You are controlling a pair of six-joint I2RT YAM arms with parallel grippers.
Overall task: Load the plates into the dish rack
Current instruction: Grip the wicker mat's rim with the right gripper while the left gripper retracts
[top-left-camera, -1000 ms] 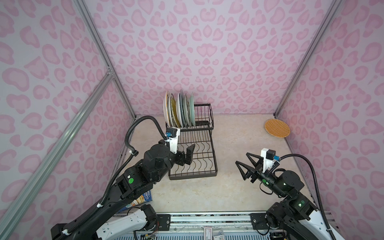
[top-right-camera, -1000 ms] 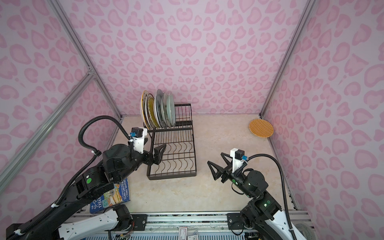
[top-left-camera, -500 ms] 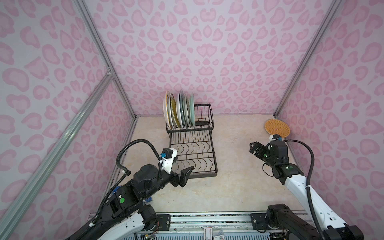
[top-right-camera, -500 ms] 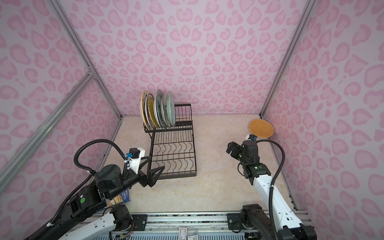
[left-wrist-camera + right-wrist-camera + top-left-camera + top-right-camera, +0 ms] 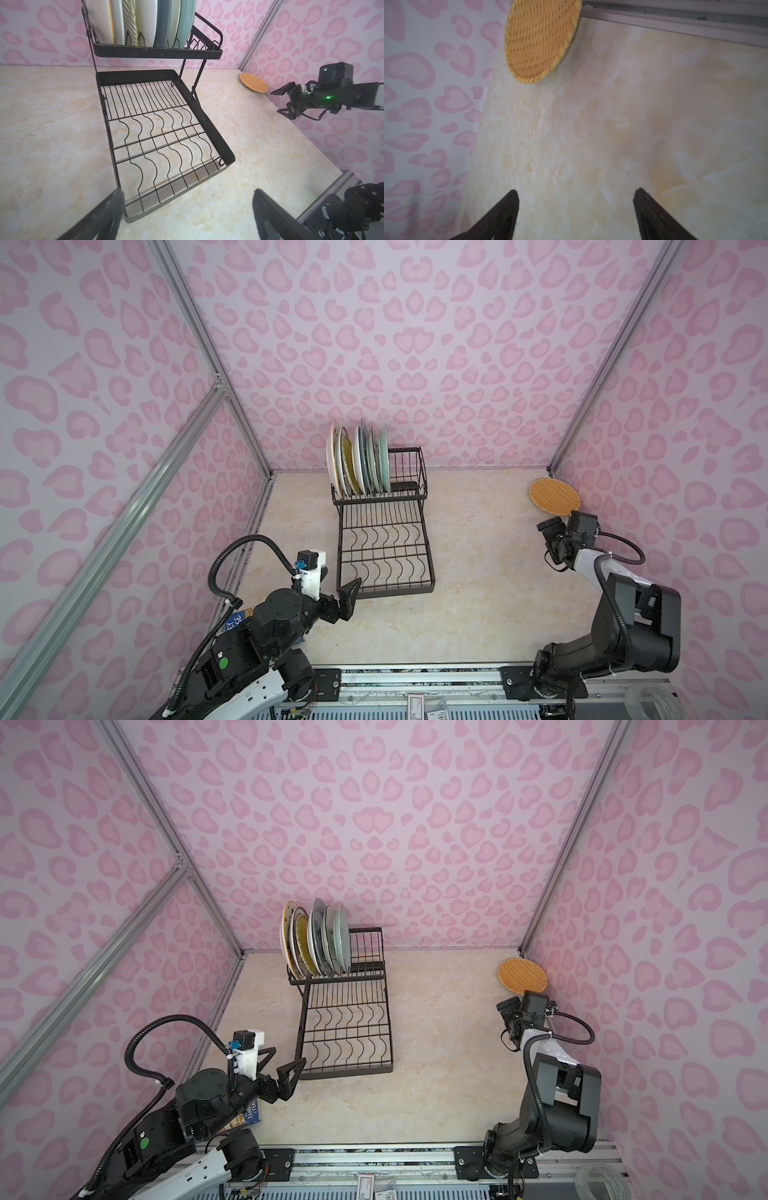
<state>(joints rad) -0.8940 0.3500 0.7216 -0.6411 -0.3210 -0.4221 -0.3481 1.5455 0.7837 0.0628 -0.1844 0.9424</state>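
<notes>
The black dish rack (image 5: 384,539) (image 5: 345,1031) (image 5: 162,128) stands at mid-table. Several plates (image 5: 359,460) (image 5: 316,942) (image 5: 141,20) stand upright in its raised far tier, and its flat lower tray holds nothing. One orange woven-look plate (image 5: 555,494) (image 5: 523,975) (image 5: 254,82) (image 5: 542,39) rests tilted at the foot of the right wall. My right gripper (image 5: 545,546) (image 5: 505,1026) (image 5: 280,101) (image 5: 577,191) is open and empty, just short of that plate. My left gripper (image 5: 337,580) (image 5: 282,1058) (image 5: 189,193) is open and empty by the rack's near left corner.
A small blue printed box (image 5: 237,620) (image 5: 253,1112) lies partly under my left arm at the front left. Pink patterned walls close in on three sides. An aluminium rail (image 5: 415,676) runs along the table's front edge, with a tape roll (image 5: 648,701) at its right end.
My right arm swung from right of the rack out to the right rear, up to the orange plate. My left arm drew back from over the rack's tray toward the front left.
</notes>
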